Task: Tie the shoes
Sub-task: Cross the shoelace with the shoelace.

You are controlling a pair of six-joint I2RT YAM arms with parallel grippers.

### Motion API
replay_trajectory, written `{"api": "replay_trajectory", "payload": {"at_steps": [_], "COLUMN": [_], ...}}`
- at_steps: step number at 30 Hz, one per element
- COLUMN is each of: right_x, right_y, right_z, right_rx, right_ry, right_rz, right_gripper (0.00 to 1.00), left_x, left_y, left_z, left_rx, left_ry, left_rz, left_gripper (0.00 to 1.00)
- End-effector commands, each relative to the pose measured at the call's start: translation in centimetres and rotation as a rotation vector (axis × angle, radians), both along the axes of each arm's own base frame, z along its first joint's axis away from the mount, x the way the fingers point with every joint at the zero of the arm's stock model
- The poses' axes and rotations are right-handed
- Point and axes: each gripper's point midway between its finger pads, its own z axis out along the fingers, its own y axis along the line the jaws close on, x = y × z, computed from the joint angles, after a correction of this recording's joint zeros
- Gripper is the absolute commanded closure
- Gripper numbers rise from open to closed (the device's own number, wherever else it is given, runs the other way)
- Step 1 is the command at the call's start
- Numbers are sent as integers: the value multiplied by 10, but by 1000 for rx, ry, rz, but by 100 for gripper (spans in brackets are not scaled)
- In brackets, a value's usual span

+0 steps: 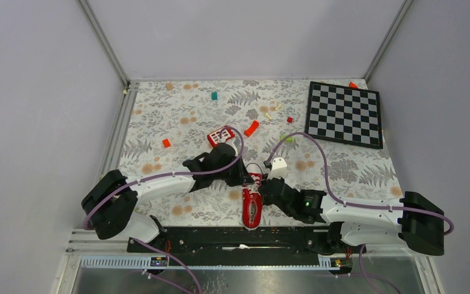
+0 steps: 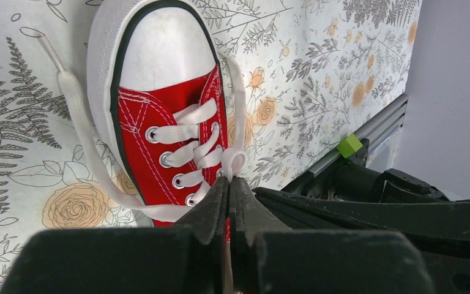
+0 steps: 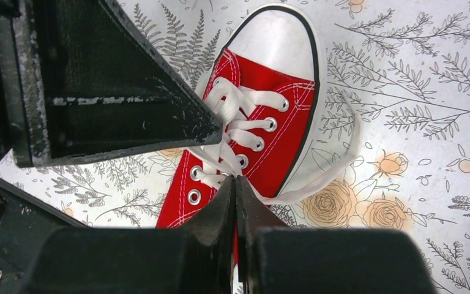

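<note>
The shoe (image 1: 252, 208), a small red canvas sneaker with a white toe cap, lies near the table's front edge with its heel toward the arm bases. My left gripper (image 1: 245, 178) comes over it from the left. In the left wrist view the left gripper (image 2: 229, 178) is shut on a small loop of white lace (image 2: 237, 160) beside the eyelets of the shoe (image 2: 159, 122). My right gripper (image 3: 235, 177) is shut on the lace (image 3: 227, 160) where the strands meet above the shoe (image 3: 281, 122). A loose lace end (image 3: 318, 180) trails right over the table.
A chessboard (image 1: 344, 114) lies at the back right. A red block with white squares (image 1: 220, 135), a curved red-orange piece (image 1: 252, 128), a white piece (image 1: 279, 163) and small coloured blocks are scattered behind the shoe. The black rail (image 1: 220, 236) runs just in front of the heel.
</note>
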Motion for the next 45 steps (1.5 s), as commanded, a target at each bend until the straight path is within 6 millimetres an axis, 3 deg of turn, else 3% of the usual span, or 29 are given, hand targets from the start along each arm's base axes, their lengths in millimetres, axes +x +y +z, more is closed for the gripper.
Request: {"api": "replay_trajectory", "payload": {"at_steps": [1,12,23,34,39,45], "right_x": [16,22,20,15,12,8], "right_y": [-9,-9,-8,-5,-5,-6], "right_z": [12,11,-9,-30,-25,-18], "right_rx": [8,24,-10,-44,-19,7], "right_ry": [-63,-83,-49,-8,-9,3], "right_rz": [-87,-128,-130,-101,-88,-61], "right_gripper": [100,100,100,100,100,85], "left_x": [3,-5,-12,-7,-3,-1], "left_y": [-9,-5,-11,-8,-6,-6], "left_z": [27,20,11,3,-2,-5], "left_rx": [-96,-53,-119,-153,-157,-159], "left_ry": [-54,5,76,97,99,108], "left_rz": [-37,-142,-204,-204,-192,-193], "left_gripper": [100,100,100,100,100,100]}}
